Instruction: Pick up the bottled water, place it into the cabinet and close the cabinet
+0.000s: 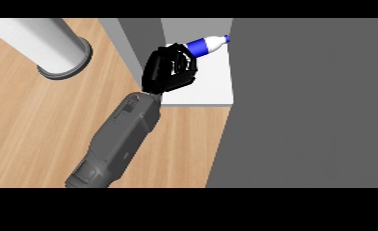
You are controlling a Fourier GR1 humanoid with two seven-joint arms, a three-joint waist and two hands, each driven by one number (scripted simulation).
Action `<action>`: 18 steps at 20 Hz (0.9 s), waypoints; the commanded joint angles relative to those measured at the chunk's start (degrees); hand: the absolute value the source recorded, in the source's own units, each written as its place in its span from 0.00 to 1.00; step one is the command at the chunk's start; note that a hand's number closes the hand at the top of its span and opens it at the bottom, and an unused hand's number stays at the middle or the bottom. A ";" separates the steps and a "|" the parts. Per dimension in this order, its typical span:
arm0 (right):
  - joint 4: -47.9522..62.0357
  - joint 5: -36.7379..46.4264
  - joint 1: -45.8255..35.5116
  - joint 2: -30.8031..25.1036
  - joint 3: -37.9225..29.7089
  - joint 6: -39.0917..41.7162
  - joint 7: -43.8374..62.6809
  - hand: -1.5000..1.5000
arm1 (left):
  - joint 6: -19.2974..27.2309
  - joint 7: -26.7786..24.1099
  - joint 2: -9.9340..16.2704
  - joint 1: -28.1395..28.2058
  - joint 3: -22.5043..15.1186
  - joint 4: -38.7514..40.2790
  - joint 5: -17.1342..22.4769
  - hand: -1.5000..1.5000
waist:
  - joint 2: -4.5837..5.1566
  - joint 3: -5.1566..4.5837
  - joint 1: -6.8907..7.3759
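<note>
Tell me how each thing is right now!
Bottle: tilted over the white shelf, cap away from the hand.
Hand: curled round the bottle's lower end.
Cabinet: open, white shelf showing.
Door: swung open, at the shelf's right.
Grey post: upright on the wooden counter.

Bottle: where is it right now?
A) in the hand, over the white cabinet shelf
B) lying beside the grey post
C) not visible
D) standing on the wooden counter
A: the hand has its fingers curled round the bottle, held tilted above the white shelf inside the cabinet opening.
</note>
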 commanded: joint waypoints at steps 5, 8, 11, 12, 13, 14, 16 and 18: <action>-5.77 2.58 1.34 -3.51 0.88 0.63 3.06 0.00 | 2.13 5.50 2.48 18.62 -3.45 -23.68 2.59 1.00 | -0.63 0.04 1.92; -6.28 0.64 -0.42 -4.78 -1.17 1.55 4.31 1.00 | 2.21 7.22 3.31 27.78 -7.74 -33.99 1.72 1.00 | -0.57 0.07 2.39; -6.76 1.94 -3.47 -5.03 2.42 3.56 8.01 1.00 | 2.06 8.87 6.24 34.64 -8.92 -43.06 1.95 1.00 | -0.18 -0.01 1.68; -3.32 0.80 -3.79 -4.73 2.93 4.62 4.80 1.00 | 0.69 9.40 8.97 38.83 -9.78 -46.64 2.03 1.00 | -0.30 0.06 2.48; -5.40 0.89 -6.57 -3.54 4.71 5.04 8.58 1.00 | 1.90 10.36 7.78 39.73 -10.85 -49.02 2.09 1.00 | -0.21 -0.04 2.44; -6.21 -1.07 -5.73 -5.23 6.14 7.33 8.29 1.00 | 0.25 8.91 9.19 42.36 -9.92 -49.53 3.05 1.00 | -0.10 -0.02 2.16; -6.27 0.78 -7.10 -4.21 9.80 8.26 9.14 1.00 | 0.51 8.96 11.76 46.75 -9.02 -54.20 3.42 1.00 | -0.11 -0.04 1.81; -8.08 -1.29 -9.36 -3.52 8.83 9.04 11.20 1.00 | 1.14 11.47 13.63 50.29 -9.36 -60.37 4.20 1.00 | -0.13 -0.03 2.26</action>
